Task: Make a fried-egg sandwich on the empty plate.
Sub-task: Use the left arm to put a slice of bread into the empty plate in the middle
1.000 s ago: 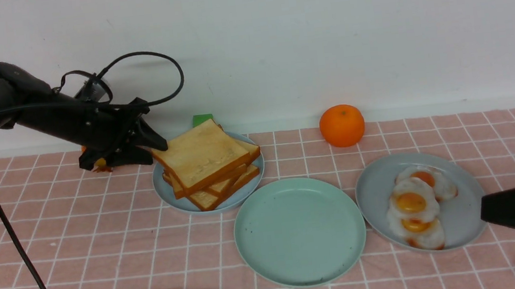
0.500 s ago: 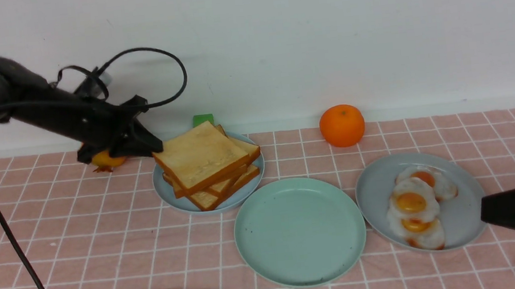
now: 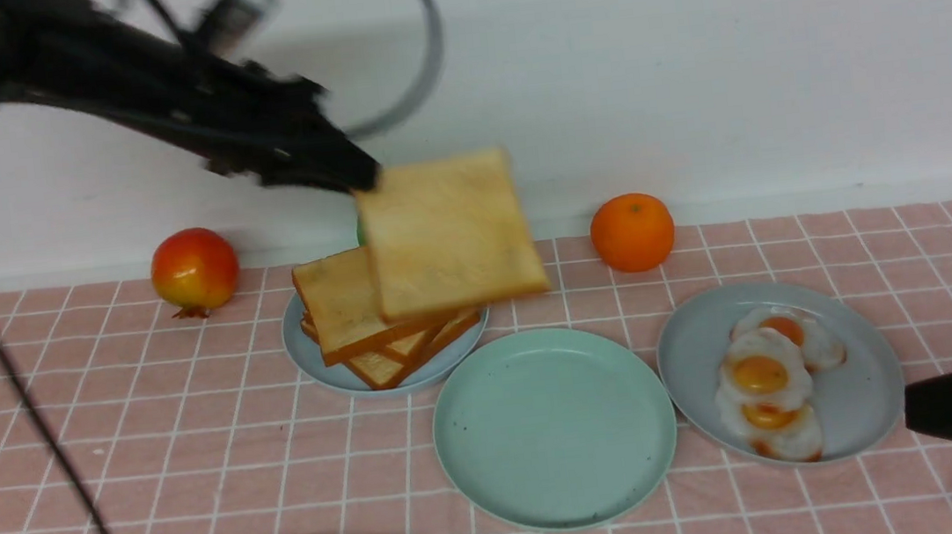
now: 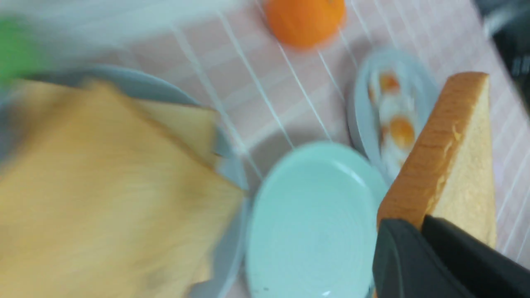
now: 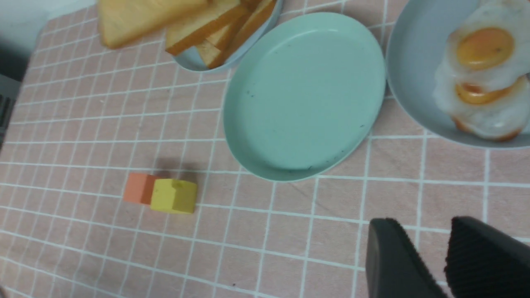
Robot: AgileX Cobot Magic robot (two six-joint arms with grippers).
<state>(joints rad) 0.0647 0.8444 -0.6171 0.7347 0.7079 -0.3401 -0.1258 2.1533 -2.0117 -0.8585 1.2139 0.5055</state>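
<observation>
The plate [image 3: 555, 427] is mint-green, the toast [image 3: 446, 235] golden-brown

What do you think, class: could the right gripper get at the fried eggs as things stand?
Probably yes. The right gripper hovers beside the grey plate of eggs, jaws apart and empty, and nothing stands between it and them.

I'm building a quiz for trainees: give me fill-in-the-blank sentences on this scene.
The left gripper holds a toast slice ____ the toast pile.
The mint-green plate is ____.
The grey-blue plate by the right gripper holds ____ fried eggs.
Missing: above; empty; three.
</observation>
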